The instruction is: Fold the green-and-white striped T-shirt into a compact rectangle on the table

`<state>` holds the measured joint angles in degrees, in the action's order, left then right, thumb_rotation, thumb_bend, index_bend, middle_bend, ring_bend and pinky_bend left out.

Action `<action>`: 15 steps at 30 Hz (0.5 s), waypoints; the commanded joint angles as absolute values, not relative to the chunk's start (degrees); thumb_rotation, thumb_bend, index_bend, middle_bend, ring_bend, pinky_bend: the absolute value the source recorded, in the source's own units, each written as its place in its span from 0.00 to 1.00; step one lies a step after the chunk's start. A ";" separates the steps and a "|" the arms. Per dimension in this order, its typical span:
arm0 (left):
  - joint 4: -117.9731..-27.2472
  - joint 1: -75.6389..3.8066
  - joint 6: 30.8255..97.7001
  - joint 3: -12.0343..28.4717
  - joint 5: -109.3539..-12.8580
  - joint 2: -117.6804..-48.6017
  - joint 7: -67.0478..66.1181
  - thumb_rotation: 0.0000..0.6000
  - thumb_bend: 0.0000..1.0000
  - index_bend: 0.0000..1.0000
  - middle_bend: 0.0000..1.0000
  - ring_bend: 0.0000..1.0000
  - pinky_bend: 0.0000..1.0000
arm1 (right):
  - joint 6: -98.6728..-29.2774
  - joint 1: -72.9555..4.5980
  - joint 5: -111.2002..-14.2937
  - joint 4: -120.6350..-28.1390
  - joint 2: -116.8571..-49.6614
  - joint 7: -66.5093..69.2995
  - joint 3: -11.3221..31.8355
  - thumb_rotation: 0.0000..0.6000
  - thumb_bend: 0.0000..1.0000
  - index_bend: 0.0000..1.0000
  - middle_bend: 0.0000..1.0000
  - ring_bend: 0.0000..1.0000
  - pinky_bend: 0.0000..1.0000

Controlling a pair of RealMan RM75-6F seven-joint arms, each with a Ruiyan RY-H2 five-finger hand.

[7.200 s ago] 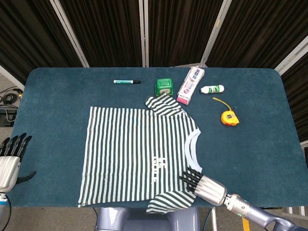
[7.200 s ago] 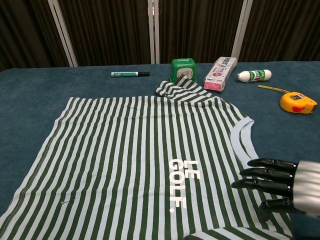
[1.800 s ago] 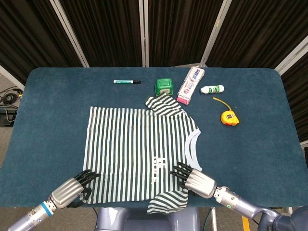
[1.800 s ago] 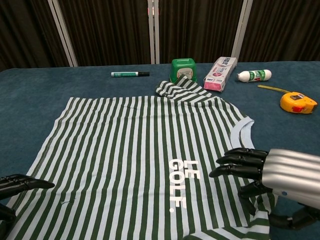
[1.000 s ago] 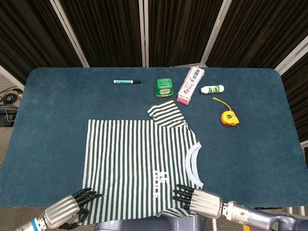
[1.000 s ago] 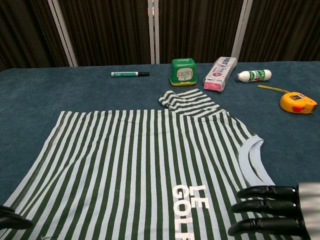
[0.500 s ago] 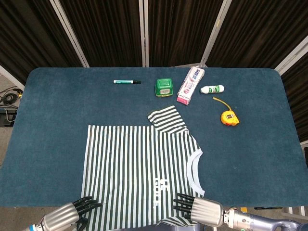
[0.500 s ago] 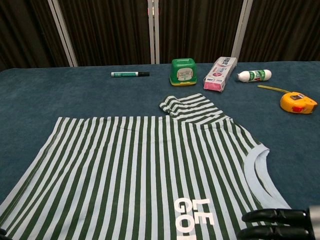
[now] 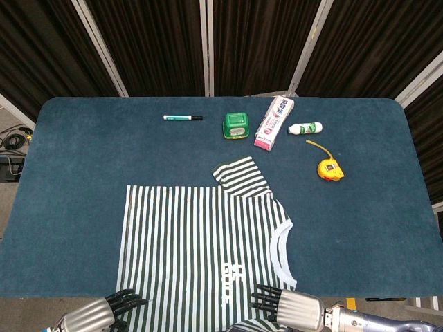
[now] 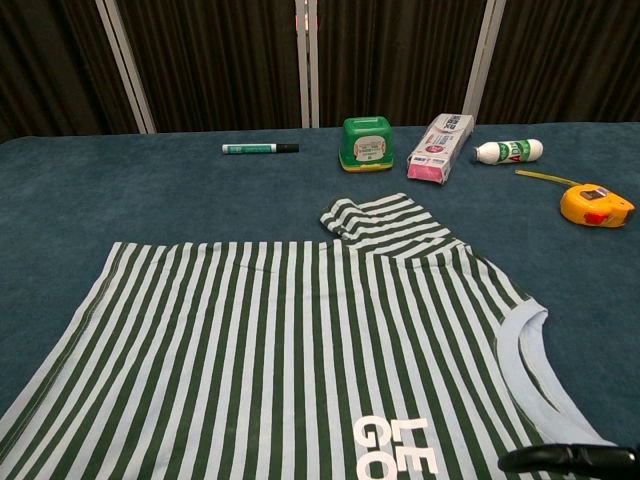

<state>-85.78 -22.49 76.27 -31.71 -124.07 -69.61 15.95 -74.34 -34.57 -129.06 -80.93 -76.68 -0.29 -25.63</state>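
Green-and-white striped cotton T-shirt (image 9: 197,242): spread flat and face up on the dark blue felt-covered counter (image 9: 83,166), hem edge toward the left, pale neckband (image 9: 280,249) toward the right. Near edge overhanging the counter's front rim. Far sleeve (image 9: 239,176) creased and partly doubled over, pointing toward the green plastic tub (image 9: 236,125) beyond it.

Handling, as judged: light, limp, no stiffness to hold a shape; likely to drag and wrinkle on the felt rather than slide freely. Not fragile. Best taken by pinching at edges and corners — hem corners, shoulder seam, sleeve ends — never at mid-panel, where only a single layer would bunch.

Left robot hand (image 9: 104,311): at the near hem corner of the T-shirt, dark fingers curled over the fabric edge; actual pinch cannot be told.

Right robot hand (image 9: 287,308): at the near edge below the neckband, fingers laid forward over the fabric; grip likewise cannot be told. Chest view: only dark fingertips (image 10: 560,460) visible.

Recommended: lift both points together to keep the fold line straight.
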 commanded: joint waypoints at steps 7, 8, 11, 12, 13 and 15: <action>-85.93 -22.60 76.07 -31.58 -123.86 -69.71 16.58 1.00 0.47 0.85 0.00 0.00 0.00 | -74.37 -34.27 -129.29 -80.83 -76.62 -0.15 -25.60 1.00 0.43 0.77 0.12 0.00 0.00; -85.92 -22.61 76.06 -31.55 -123.81 -69.71 16.67 1.00 0.47 0.85 0.00 0.00 0.00 | -74.37 -34.24 -129.24 -80.77 -76.64 -0.09 -25.53 1.00 0.43 0.77 0.12 0.00 0.00; -85.86 -22.55 76.06 -31.39 -123.62 -69.69 16.59 1.00 0.47 0.85 0.00 0.00 0.00 | -74.37 -34.12 -129.04 -80.53 -76.68 0.08 -25.35 1.00 0.43 0.77 0.12 0.00 0.00; -85.85 -22.51 76.10 -31.24 -123.43 -69.67 16.55 1.00 0.47 0.85 0.00 0.00 0.00 | -74.41 -34.06 -128.91 -80.44 -76.69 0.22 -25.26 1.00 0.43 0.77 0.12 0.00 0.00; -85.82 -22.47 76.20 -31.06 -123.25 -69.65 16.53 1.00 0.47 0.85 0.00 0.00 0.00 | -74.45 -34.02 -128.78 -80.35 -76.70 0.31 -25.16 1.00 0.43 0.77 0.12 0.00 0.00; -85.75 -22.37 76.46 -30.70 -122.89 -69.66 16.52 1.00 0.47 0.85 0.00 0.00 0.00 | -74.58 -33.96 -128.56 -80.20 -76.70 0.40 -24.92 1.00 0.43 0.77 0.12 0.00 0.00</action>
